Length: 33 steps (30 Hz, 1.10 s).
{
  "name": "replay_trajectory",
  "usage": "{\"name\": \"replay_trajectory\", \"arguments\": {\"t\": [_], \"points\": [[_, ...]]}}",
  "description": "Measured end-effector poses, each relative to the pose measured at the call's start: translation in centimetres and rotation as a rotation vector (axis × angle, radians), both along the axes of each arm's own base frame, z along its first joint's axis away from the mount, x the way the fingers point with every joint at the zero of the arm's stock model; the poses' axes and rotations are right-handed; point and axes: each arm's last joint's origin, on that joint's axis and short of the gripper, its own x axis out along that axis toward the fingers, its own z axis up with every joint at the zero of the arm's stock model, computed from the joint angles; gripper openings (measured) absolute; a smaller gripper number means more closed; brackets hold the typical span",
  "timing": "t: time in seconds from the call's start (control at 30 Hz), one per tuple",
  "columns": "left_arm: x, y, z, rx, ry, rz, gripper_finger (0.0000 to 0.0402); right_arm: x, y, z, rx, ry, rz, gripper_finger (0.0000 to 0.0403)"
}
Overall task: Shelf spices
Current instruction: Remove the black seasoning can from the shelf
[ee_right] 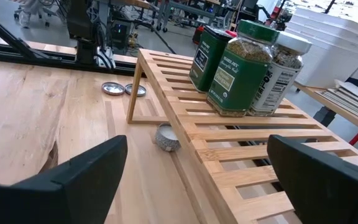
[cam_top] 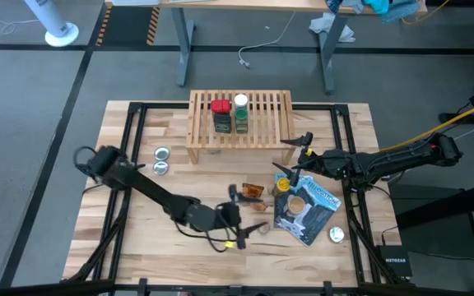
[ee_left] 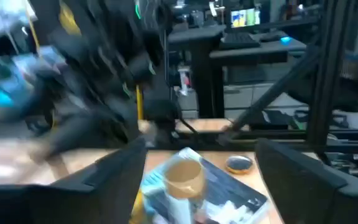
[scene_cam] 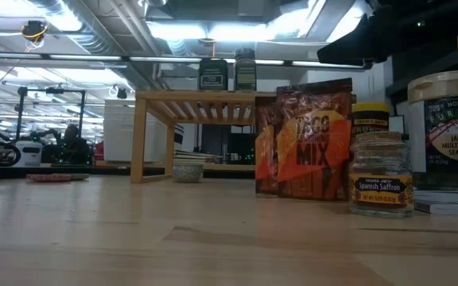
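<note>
The shelf (cam_top: 262,107) (ee_right: 229,143), a low slatted wood rack, stands at the table's far middle. On it stand a red-capped dark tin (cam_top: 220,116), a white-capped jar (cam_top: 241,101) and a green-capped jar (ee_right: 240,68). Orange packets (scene_cam: 312,139) stand upright on the table, with a yellow-capped jar (cam_top: 282,182) beside them. A tan-capped jar (ee_left: 185,180) stands on a blue-and-black magazine (cam_top: 311,210). My left gripper (cam_top: 249,215) (ee_left: 201,149) hangs open, raised, left of the magazine. My right gripper (cam_top: 291,154) (ee_right: 197,149) is open at the shelf's right end.
Two flat silver discs (cam_top: 161,160) lie left of the shelf, and a third one (cam_top: 336,234) lies by the magazine's near right corner. A small silver cup (ee_right: 165,137) sits under the shelf. A short saffron jar (scene_cam: 381,179) stands near the packets.
</note>
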Motion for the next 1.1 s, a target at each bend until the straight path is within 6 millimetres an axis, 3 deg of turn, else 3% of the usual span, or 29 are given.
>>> {"name": "replay_trajectory", "arguments": {"t": [0.2, 0.37, 0.47, 0.8, 0.93, 1.1], "points": [[-3.4, 1.6, 6.9, 0.124, -0.101, 0.037, 0.0294, 0.0, 0.0, 0.0, 0.000, 0.005, 0.000, 0.0392], [-6.7, 3.3, 10.5, 0.203, -0.061, 0.126, 0.0294, 0.0, 0.0, -0.1, -0.001, 0.015, 0.000, 0.0392], [-8.7, 4.4, 11.6, 0.252, 0.033, 0.188, 0.0294, 0.0, 0.0, -0.2, -0.003, 0.022, 0.000, 0.0392], [-13.7, 7.5, 12.7, 0.240, 0.220, 0.240, 0.0294, 0.0, 0.0, -0.3, -0.003, 0.027, 0.000, 0.0392], [-15.1, 9.4, 12.1, 0.244, 0.321, 0.365, 0.0294, 0.0, 0.0, -0.3, -0.003, 0.027, 0.000, 0.0392], [-15.9, 12.0, 10.5, 0.130, 0.442, 0.448, 0.0294, 0.0, 0.0, -0.3, -0.003, 0.027, 0.000, 0.0392]]}}
